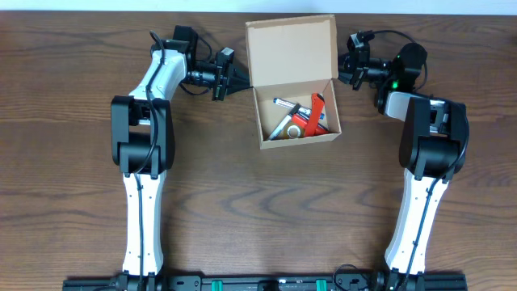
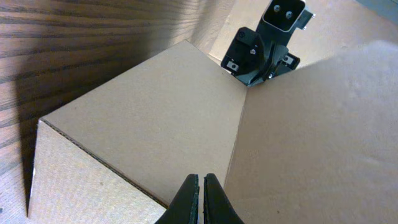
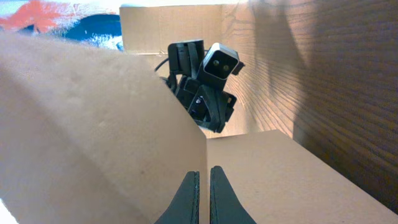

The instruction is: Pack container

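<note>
Left pincer [image 2: 200, 177] closed beside container [image 2: 155, 124]; overhead reveals contents [image 1: 297, 120].

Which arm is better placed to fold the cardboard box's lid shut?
Right, marginally: the right gripper, shut, looks nearly against the raised flap; the left gripper, also shut, stands slightly off the cardboard box. Otherwise they mirror.

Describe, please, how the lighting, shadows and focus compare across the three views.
Overhead: even light, sharp, only faint shadows on the table around the container. Left wrist: the container fills the frame, with dark shadow on the table at left. Right wrist: the near flap looks soft and bright, and shadow darkens the table at right.
</note>
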You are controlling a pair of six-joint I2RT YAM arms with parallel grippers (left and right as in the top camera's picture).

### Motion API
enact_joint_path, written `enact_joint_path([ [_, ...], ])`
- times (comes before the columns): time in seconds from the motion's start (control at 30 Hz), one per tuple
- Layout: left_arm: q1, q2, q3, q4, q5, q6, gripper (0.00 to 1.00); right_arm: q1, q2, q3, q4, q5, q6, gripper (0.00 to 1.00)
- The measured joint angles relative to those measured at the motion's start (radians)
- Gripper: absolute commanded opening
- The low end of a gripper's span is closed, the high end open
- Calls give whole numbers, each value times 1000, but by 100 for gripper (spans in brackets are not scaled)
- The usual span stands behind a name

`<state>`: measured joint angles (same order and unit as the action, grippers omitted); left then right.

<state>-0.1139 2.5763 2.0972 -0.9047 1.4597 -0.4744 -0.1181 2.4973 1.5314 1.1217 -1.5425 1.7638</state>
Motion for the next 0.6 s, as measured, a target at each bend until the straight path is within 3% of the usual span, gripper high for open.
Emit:
enact_joint_path([
  [0.6, 38, 0, 0, 20, 0, 0, 6, 29, -17, 1, 80, -5, 38, 1],
])
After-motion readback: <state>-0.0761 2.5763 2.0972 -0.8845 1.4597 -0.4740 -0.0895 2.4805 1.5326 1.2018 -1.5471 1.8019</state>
